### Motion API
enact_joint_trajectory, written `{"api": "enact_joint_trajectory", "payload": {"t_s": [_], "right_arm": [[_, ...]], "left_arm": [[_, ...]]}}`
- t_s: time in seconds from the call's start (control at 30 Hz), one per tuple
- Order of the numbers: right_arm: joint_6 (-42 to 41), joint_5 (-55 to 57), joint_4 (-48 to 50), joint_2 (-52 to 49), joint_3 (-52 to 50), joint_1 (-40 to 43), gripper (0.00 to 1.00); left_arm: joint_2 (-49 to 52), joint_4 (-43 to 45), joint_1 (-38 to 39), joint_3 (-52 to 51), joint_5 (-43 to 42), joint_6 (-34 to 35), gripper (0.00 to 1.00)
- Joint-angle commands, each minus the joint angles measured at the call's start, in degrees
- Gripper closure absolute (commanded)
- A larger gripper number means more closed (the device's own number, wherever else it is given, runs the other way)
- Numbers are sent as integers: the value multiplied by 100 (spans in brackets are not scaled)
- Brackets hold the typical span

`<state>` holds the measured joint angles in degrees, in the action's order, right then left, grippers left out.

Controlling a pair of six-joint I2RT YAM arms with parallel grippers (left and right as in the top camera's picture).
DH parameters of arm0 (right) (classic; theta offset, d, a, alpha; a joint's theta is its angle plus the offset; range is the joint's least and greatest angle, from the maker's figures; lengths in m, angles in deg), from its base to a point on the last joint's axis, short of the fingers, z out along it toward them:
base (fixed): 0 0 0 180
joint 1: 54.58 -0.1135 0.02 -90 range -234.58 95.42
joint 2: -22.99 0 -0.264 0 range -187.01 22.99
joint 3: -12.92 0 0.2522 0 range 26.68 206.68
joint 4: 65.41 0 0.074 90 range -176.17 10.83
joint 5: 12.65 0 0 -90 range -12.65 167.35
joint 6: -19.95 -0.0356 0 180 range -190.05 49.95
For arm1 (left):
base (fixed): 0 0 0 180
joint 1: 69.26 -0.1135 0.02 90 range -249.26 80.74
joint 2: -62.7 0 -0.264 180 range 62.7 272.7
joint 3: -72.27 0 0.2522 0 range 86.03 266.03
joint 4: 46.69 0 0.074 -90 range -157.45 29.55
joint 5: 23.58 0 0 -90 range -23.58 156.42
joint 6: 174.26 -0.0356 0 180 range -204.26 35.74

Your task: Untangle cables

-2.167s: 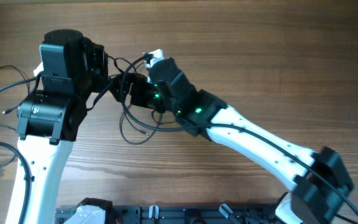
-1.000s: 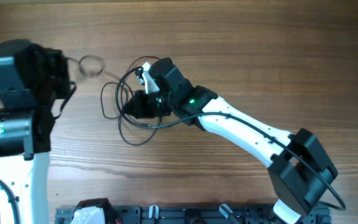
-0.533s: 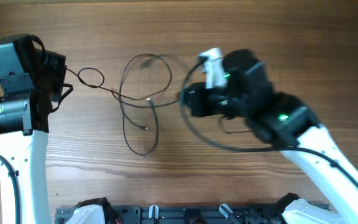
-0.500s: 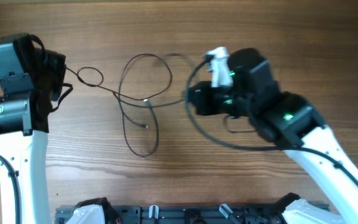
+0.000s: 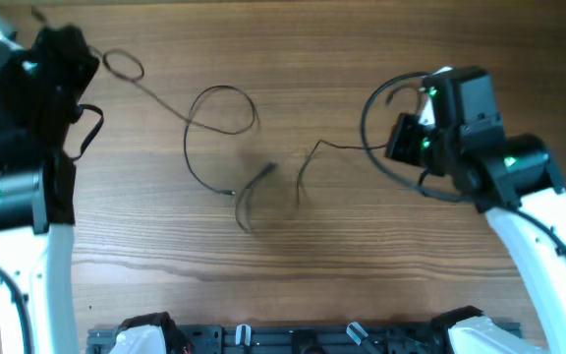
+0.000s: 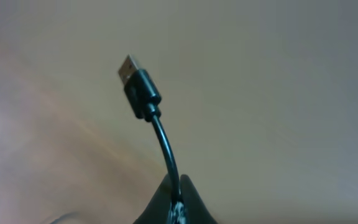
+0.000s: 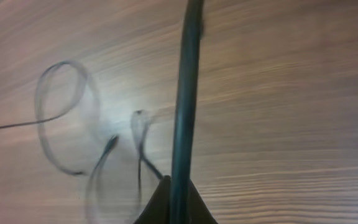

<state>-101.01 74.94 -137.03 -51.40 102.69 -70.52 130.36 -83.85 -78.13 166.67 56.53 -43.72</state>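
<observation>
From overhead, the cables (image 5: pixel 222 110) lie strung across the middle of the wooden worktop (image 5: pixel 293 39) as thin black loops. A small ring lies at 10 o'clock beside the left hand (image 5: pixel 79 61), and from it a strand runs toward 4 o'clock into a wider open loop near the centre. Below that loop, toward 6 o'clock, two short ends look smeared. Another thin strand runs toward 3 o'clock to the right hand (image 5: pixel 398 141), where a larger loop bows out beside that hand at 9 o'clock of it. The two hands are well apart, the left at 10 o'clock of the scene and the right at 3 o'clock.

At the left wrist, the left hand (image 6: pixel 175 198) is pressed together on one strand of the cables (image 6: pixel 165 146), which rises toward 11 o'clock and ends in a USB plug (image 6: pixel 134 78) held in the air against a blurred pale background.

At the right wrist, the right hand (image 7: pixel 171 198) pinches another strand of the cables (image 7: pixel 185 99), which stands almost straight toward 12 o'clock. Behind it, toward 9 o'clock, blurred loops lie on the worktop (image 7: pixel 291 124).
</observation>
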Motion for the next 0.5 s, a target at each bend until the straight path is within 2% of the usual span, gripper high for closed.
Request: {"api": "enact_joint_trajectory", "payload": {"t_s": [0.0,0.2,0.3,0.47], "right_arm": [[289,98,-7,-498,2,205,96],[404,61,0,-1432,2,216,96],[656,-378,61,-1849,2,216,96],[699,-575,155,-2055,2,214,96]], "left_arm": [[-496,796,-31,131,-1580,-682,96],[-474,562,-280,955,-1659,-734,96],[-234,260,-813,1449,-1663,-772,96],[402,-409,-1792,2100,-1482,-1228,96]]}}
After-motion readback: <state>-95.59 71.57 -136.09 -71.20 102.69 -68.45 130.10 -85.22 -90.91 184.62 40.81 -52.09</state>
